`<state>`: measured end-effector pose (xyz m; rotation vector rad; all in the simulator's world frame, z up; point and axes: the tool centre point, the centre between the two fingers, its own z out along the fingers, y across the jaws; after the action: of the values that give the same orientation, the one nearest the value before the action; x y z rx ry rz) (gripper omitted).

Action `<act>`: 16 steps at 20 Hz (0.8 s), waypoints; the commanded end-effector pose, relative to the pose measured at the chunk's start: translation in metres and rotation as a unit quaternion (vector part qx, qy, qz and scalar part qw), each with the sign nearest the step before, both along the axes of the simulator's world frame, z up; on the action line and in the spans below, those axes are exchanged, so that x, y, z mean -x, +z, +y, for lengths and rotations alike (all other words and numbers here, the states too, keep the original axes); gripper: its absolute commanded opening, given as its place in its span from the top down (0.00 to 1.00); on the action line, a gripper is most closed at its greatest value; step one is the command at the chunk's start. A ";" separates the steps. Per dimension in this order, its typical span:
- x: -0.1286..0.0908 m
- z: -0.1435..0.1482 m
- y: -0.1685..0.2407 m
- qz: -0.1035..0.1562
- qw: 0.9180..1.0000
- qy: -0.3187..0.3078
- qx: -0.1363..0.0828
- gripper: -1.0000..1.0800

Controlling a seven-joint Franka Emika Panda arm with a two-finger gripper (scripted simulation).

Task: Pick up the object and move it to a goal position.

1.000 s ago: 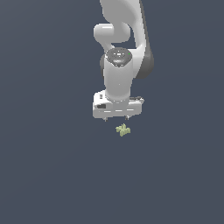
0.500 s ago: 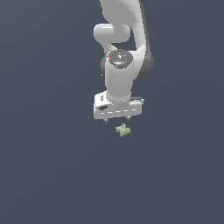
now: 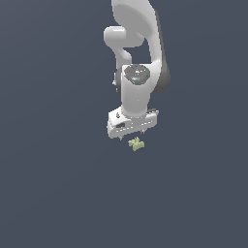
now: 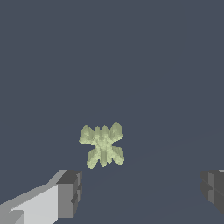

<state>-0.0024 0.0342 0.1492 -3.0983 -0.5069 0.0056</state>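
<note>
The object (image 3: 136, 144) is a tiny pale yellow-green lump with jagged lobes, lying on the dark grey floor. The white gripper (image 3: 131, 135) hangs just above it, pointing down, its short dark fingertips a little higher than the object. In the wrist view the object (image 4: 102, 145) lies beyond the open gripper (image 4: 142, 192), closer to one grey finger (image 4: 70, 192) than to the other finger (image 4: 213, 189). The fingers stand wide apart and hold nothing.
The white arm (image 3: 138, 58) rises from the gripper towards the top of the exterior view. Plain dark grey floor (image 3: 58, 193) surrounds the object on every side.
The gripper has come down a little closer to the object and its wrist has turned slightly. The object has not moved.
</note>
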 end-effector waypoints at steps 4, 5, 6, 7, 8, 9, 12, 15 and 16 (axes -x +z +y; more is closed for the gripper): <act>0.006 0.010 -0.023 0.000 0.996 0.086 0.002 0.04; 0.007 0.012 -0.027 0.000 0.995 0.101 0.002 0.04; 0.008 0.014 -0.030 -0.001 0.993 0.116 0.002 0.04; 0.010 0.015 -0.034 -0.001 0.992 0.130 0.002 0.04; 0.011 0.017 -0.037 -0.001 0.990 0.143 0.002 0.04; 0.012 0.018 -0.040 -0.001 0.988 0.155 0.002 0.04; 0.015 0.022 -0.048 -0.001 0.982 0.187 0.001 0.04; 0.017 0.026 -0.054 -0.002 0.978 0.210 0.001 0.04; 0.018 0.027 -0.056 -0.002 0.976 0.217 0.001 0.04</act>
<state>-0.0190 0.0593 0.0961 -2.9315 -1.1322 0.0029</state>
